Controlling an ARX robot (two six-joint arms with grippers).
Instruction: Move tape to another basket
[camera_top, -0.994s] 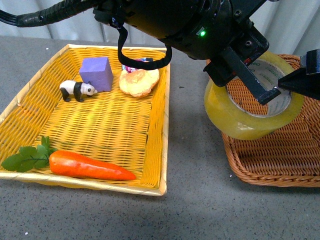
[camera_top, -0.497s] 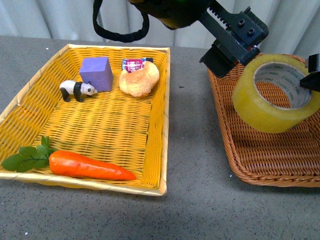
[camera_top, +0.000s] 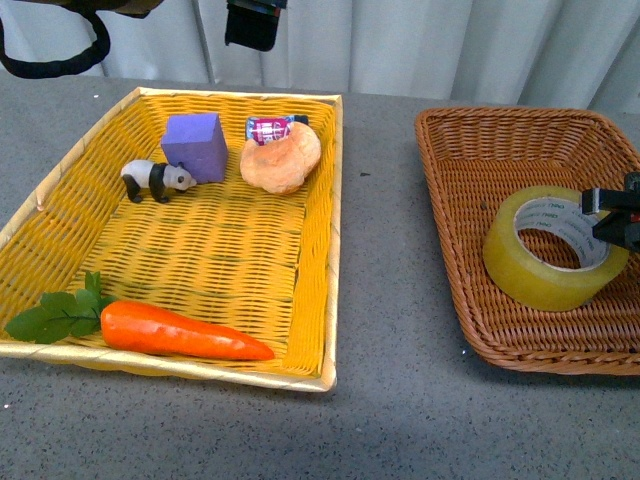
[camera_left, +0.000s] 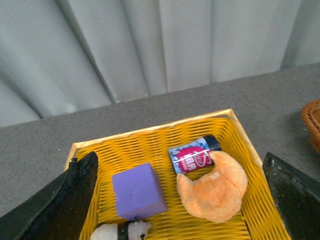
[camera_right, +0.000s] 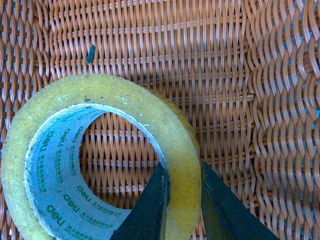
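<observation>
The yellowish tape roll (camera_top: 553, 248) with a white printed core sits low inside the brown wicker basket (camera_top: 470, 150) at the right. My right gripper (camera_top: 612, 213) is shut on the roll's right wall, one finger inside the core and one outside. In the right wrist view the tape (camera_right: 55, 107) lies over the basket weave (camera_right: 250, 75), with the gripper (camera_right: 183, 200) pinching its wall. My left gripper (camera_left: 180, 200) is open and empty, high above the far end of the yellow tray; in the front view only part of it (camera_top: 252, 22) shows at the top edge.
The yellow woven tray (camera_top: 200, 290) at the left holds a purple block (camera_top: 193, 146), a toy panda (camera_top: 155, 180), a croissant (camera_top: 282, 157), a small can (camera_top: 270, 127) and a carrot (camera_top: 180, 331). Grey tabletop lies between tray and basket. A curtain hangs behind.
My right gripper has carried the tape right and down into the brown basket. The left arm has pulled up and away, out of most of the front view.
</observation>
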